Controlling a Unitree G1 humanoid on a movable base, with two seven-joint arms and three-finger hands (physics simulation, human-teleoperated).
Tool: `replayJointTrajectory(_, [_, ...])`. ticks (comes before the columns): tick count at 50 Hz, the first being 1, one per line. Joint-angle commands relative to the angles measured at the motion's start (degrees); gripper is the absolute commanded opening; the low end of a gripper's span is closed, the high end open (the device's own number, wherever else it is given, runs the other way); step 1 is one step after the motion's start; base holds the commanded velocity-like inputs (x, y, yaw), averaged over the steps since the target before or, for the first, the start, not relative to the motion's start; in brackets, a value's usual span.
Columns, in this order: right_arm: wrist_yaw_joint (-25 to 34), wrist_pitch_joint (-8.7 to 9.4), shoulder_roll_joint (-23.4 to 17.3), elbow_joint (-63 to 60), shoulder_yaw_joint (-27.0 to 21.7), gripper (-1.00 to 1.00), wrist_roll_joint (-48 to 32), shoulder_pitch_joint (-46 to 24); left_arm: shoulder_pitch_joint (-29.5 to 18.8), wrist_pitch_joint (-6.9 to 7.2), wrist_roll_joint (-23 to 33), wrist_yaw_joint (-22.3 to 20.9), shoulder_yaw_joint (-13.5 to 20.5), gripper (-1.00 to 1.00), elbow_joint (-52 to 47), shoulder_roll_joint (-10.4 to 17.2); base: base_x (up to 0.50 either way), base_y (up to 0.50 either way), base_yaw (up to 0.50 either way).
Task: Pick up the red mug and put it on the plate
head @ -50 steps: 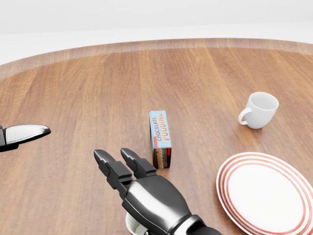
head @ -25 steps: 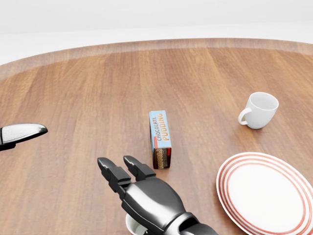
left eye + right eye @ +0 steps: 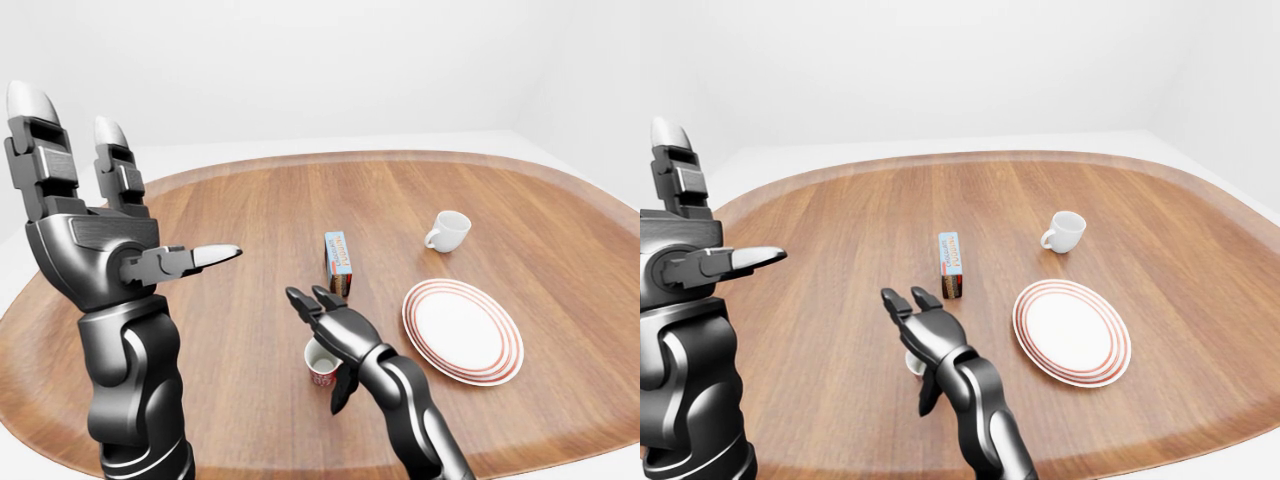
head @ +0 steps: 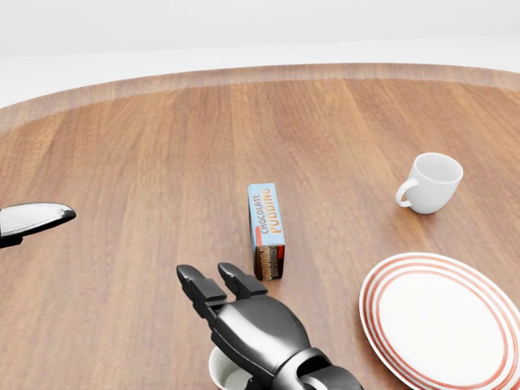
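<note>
The red mug [image 3: 322,367] stands upright on the wooden table, white inside, at the lower middle of the left-eye view. My right hand [image 3: 322,342] hovers right over it with fingers spread and open, thumb hanging down at the mug's right side; it hides most of the mug in the head view [image 4: 219,370]. The red-rimmed white plate [image 3: 462,330] lies to the right of the mug, with nothing on it. My left hand [image 3: 130,200] is raised high at the left, open and empty.
A chocolate pudding box [image 3: 338,262] lies just above the red mug. A white mug [image 3: 447,230] stands above the plate. The round table's edge [image 3: 300,160] curves across the top of the view.
My right hand has drawn down and slightly right in the head view, settling more over the red mug. The left thumb tip has shifted slightly left. The objects have not moved.
</note>
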Motion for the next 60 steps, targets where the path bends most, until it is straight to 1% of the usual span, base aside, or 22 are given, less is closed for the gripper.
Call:
replayJointTrajectory(1, [-0.6, 0.0, 0.4, 4.0, -1.3, 1.0, -1.6, -1.1, 0.0, 0.0, -0.2, 0.1, 0.1, 1.0, -0.1, 0.1, 0.0, 0.0, 0.0])
replayJointTrajectory(8, [-1.4, 0.0, 0.4, 6.5, -2.2, 1.0, -1.9, -1.1, 0.0, 0.0, -0.1, 0.1, 0.1, 1.0, 0.0, 0.1, 0.0, 0.0, 0.0])
replayJointTrajectory(18, [-1.2, 0.0, 0.6, 7.1, -2.3, 1.0, -1.6, -1.7, 0.3, 0.0, 0.1, 0.0, -0.2, 1.0, -0.1, -0.1, 0.0, 0.0, 0.0])
replayJointTrajectory(33, [-2.9, 0.0, 1.2, 11.8, -2.5, 1.0, -2.5, -3.1, 0.5, 0.0, 0.0, -0.2, -0.1, 1.0, -0.3, -0.2, 0.0, 0.0, 0.0])
replayJointTrajectory(46, [-3.3, 0.0, 1.7, 14.5, -3.0, 1.0, -3.4, -4.3, 0.6, 0.0, 0.0, -0.2, -0.1, 1.0, -0.5, -0.3, 0.0, 0.0, 0.0])
replayJointTrajectory(60, [-7.4, 0.0, 2.3, 18.4, -3.6, 1.0, -4.3, -5.8, 0.9, 0.0, 0.1, -0.3, -0.3, 1.0, -0.6, -0.5, 0.0, 0.0, 0.0])
